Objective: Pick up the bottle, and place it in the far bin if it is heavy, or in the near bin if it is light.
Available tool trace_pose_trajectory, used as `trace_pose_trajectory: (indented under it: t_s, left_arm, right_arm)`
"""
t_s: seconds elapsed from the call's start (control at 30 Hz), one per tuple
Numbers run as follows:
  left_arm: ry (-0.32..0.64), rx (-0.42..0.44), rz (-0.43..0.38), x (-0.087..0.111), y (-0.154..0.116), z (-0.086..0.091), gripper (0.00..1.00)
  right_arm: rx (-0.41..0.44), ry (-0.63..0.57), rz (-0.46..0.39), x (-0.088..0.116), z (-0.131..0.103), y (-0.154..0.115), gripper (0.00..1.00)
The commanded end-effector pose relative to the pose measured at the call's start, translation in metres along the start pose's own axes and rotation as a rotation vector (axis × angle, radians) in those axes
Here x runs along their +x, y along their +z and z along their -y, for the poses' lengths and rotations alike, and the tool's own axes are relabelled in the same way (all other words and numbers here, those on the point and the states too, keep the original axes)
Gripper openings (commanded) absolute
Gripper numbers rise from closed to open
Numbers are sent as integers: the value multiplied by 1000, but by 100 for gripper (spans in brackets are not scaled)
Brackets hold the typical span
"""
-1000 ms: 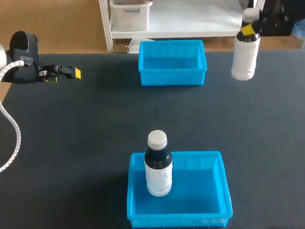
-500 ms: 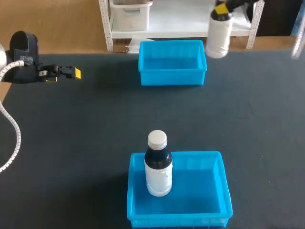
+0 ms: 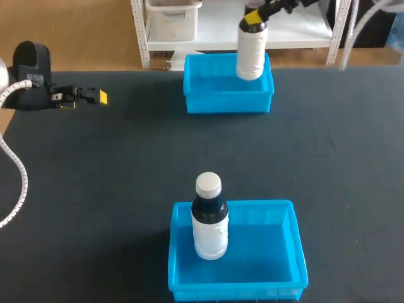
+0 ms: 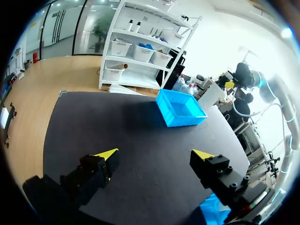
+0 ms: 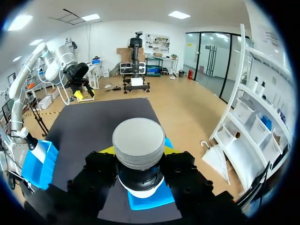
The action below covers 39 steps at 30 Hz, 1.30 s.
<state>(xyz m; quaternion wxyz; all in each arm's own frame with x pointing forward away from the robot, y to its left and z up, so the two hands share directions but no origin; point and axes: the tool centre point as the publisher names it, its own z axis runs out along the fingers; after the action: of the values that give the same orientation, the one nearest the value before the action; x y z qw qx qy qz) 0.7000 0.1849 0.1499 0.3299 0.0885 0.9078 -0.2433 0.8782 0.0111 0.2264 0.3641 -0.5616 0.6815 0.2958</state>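
Leftward from a second ago, your right pincer (image 3: 255, 15) is carrying the bottle (image 3: 251, 53), pinching its neck, now over the far bin (image 3: 208, 102); your left pincer (image 4: 154, 154) is hovering spread near the tabletop's (image 3: 126, 164) left edge.

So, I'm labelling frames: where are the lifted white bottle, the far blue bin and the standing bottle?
Lifted white plastic bottle (image 3: 250, 53): head view, its body.
Far blue plastic bin (image 3: 227, 104): head view, its front wall.
Standing dark-necked white bottle (image 3: 210, 237): head view, its lower body.
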Motion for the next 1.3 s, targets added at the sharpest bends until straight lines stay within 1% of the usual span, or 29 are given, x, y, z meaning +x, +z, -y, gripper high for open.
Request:
trace_pose_trajectory:
  t_s: [0.03,0.2,0.5,1.03,1.3]
  left_arm:
    - [0,0,0,0,0,0,100]
    - [0,0,0,0,0,0,100]
    - [0,0,0,0,0,0,100]
    - [0,0,0,0,0,0,100]
    - [0,0,0,0,0,0,100]
  right_arm:
    - [-126,-5,3,-7,15,28,0]
    - [-153,-12,12,-9,17,48,0]
    - [-189,-19,16,-7,14,73,0]
    - [-228,-37,6,-2,17,107,0]
    - [-245,-53,3,-3,19,117,0]
